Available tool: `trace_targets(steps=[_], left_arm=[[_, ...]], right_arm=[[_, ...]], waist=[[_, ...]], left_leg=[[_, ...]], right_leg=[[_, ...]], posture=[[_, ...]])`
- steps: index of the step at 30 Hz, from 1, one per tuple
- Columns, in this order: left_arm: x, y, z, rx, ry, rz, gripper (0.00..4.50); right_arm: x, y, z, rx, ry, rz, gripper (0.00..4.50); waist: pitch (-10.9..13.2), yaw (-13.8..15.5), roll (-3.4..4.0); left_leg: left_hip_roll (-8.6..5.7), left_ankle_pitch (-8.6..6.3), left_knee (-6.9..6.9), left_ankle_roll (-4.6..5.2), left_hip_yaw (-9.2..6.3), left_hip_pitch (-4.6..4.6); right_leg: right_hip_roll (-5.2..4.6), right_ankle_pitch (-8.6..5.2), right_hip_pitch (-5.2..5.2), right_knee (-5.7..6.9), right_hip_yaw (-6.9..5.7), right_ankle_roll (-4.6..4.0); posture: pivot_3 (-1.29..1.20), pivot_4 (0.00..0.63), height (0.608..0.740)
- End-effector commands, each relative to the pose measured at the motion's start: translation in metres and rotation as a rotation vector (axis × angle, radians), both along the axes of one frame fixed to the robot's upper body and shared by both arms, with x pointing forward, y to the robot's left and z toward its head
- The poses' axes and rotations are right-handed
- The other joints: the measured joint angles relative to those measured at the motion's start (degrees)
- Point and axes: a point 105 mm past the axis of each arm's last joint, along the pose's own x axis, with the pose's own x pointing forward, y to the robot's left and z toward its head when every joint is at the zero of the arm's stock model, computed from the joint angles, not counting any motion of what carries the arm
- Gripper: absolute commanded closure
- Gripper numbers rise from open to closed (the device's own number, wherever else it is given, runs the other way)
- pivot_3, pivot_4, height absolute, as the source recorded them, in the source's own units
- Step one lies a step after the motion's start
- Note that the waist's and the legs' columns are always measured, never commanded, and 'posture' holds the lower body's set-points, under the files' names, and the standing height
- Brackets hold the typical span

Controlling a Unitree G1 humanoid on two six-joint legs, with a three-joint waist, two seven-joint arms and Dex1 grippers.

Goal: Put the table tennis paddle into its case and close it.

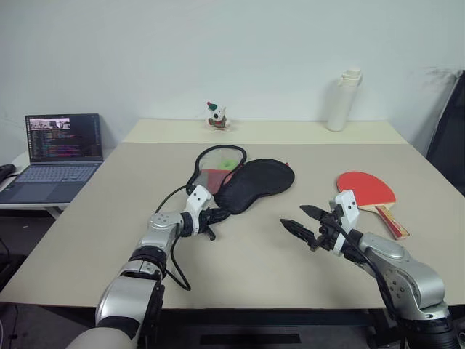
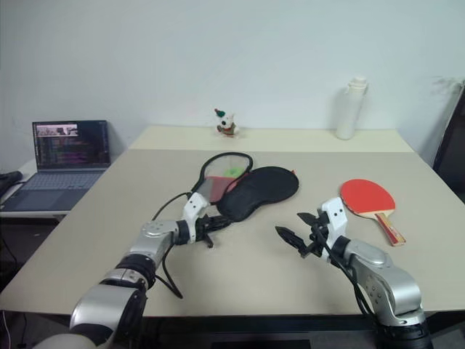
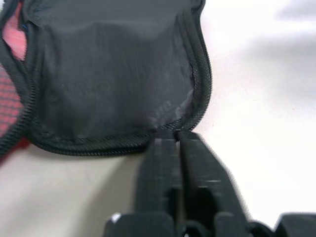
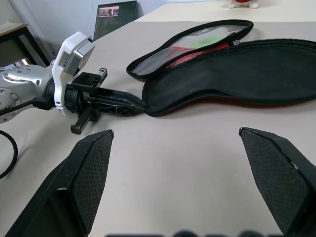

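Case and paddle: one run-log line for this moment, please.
left pincer shut on case edge | right pincer open, empty | paddle on table, outside case

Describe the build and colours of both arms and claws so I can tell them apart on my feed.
Both arms are silver-grey metal with black joint bands. Each wrist carries a white camera block. A black cable loops alongside the left arm. The left claw and the right claw each have two black tapered fingers; the right one's inner pads are finely textured.

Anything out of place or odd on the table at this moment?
Nothing damaged or spilled. The case lies unzipped, splayed open in two halves, with the left gripper shut on the narrow end of its black flap. The table tennis paddle lies apart, beside the open right gripper.
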Motion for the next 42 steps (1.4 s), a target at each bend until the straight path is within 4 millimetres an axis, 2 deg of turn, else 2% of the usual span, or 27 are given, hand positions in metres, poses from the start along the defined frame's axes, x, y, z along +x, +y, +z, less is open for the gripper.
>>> trace_targets(steps=[1,3,8,13,16,19,22,27,28,33,39,42], left_arm=[[-0.002,-0.006,-0.001,0.022,-0.005,-0.031,4.46],[-0.003,-0.01,0.001,0.024,-0.015,-0.051,4.46],[-0.013,-0.04,0.011,-0.003,-0.055,-0.167,4.46],[-0.024,-0.057,0.015,-0.03,-0.062,-0.215,4.46],[-0.027,-0.063,0.019,-0.04,-0.08,-0.222,4.46],[-0.015,-0.057,0.031,-0.042,-0.129,-0.137,4.46],[-0.012,-0.055,0.035,-0.037,-0.139,-0.126,3.91],[0.0,-0.054,0.039,-0.017,-0.179,-0.069,2.18],[0.003,-0.054,0.038,-0.005,-0.184,-0.051,1.93],[0.016,-0.049,0.027,0.045,-0.157,0.035,0.09],[0.023,-0.04,0.01,0.121,-0.101,0.088,0.03],[0.026,-0.036,0.013,0.109,-0.099,0.113,0.59]], right_arm=[[-0.006,0.001,0.01,0.004,-0.039,0.02,0.0],[-0.008,0.001,0.009,-0.001,-0.034,0.028,0.0],[-0.015,-0.005,0.005,-0.021,-0.017,0.036,0.0],[-0.015,-0.01,0.003,-0.029,-0.012,0.023,0.0],[-0.016,-0.011,0.003,-0.029,-0.01,0.021,0.0],[-0.016,-0.011,0.003,-0.027,-0.009,0.018,0.0],[-0.016,-0.01,0.001,-0.025,-0.006,0.019,0.0],[-0.016,-0.009,0.0,-0.024,-0.001,0.024,0.0],[-0.016,-0.008,0.0,-0.023,-0.002,0.025,0.0],[-0.015,-0.007,0.001,-0.021,-0.005,0.03,0.0],[-0.016,-0.008,0.003,-0.021,-0.01,0.022,0.0],[-0.017,-0.01,0.003,-0.021,-0.012,0.013,0.0]], waist=[[0.0,0.03,0.0],[0.0,0.04,0.0],[0.0,0.19,0.0],[0.0,0.17,-0.01],[0.0,0.13,-0.01],[0.0,0.12,-0.01],[0.01,0.12,-0.01],[0.01,0.18,-0.02],[0.01,0.18,-0.02],[0.02,0.15,-0.03],[0.02,0.18,-0.04],[0.02,0.15,-0.04]], left_leg=[[0.0,0.0,0.0,0.0,0.0,0.0],[0.0,0.0,0.0,0.0,0.0,0.0],[0.03,0.0,0.0,0.0,-0.01,-0.05],[0.03,0.0,0.01,0.0,-0.01,-0.05],[0.03,0.0,0.0,0.0,0.0,-0.03],[0.03,0.0,0.01,0.0,-0.02,-0.04],[0.01,0.0,0.01,0.0,-0.01,-0.03],[0.0,0.0,0.01,0.0,-0.01,-0.05],[-0.01,0.0,0.01,0.0,-0.01,-0.05],[-0.05,0.0,0.0,0.0,0.01,-0.05],[-0.08,0.0,0.0,0.0,0.01,-0.05],[-0.07,0.0,0.02,0.0,0.02,-0.03]], right_leg=[[0.0,0.0,0.0,0.0,0.0,0.0],[0.0,0.0,0.0,0.0,0.0,0.0],[-0.07,0.0,0.0,-0.02,0.01,0.0],[-0.1,0.0,0.0,-0.03,0.03,0.0],[-0.08,0.0,0.0,-0.02,0.03,0.0],[-0.08,0.0,0.0,-0.02,0.03,0.01],[-0.07,0.0,0.0,-0.02,0.02,0.01],[-0.08,0.0,0.0,-0.05,0.02,0.01],[-0.08,0.0,0.0,-0.05,0.02,0.02],[-0.07,0.0,0.0,-0.06,0.01,0.02],[-0.06,0.01,0.0,-0.07,-0.01,0.02],[-0.06,0.03,0.02,-0.05,0.01,0.07]], posture=[[0.0,0.15,0.74],[0.0,0.15,0.74],[0.0,0.15,0.74],[0.0,0.15,0.74],[0.0,0.15,0.74],[0.0,0.15,0.74],[0.0,0.15,0.74],[0.0,0.15,0.74],[0.0,0.15,0.74],[0.0,0.15,0.74],[0.0,0.15,0.74],[0.0,0.15,0.74]])
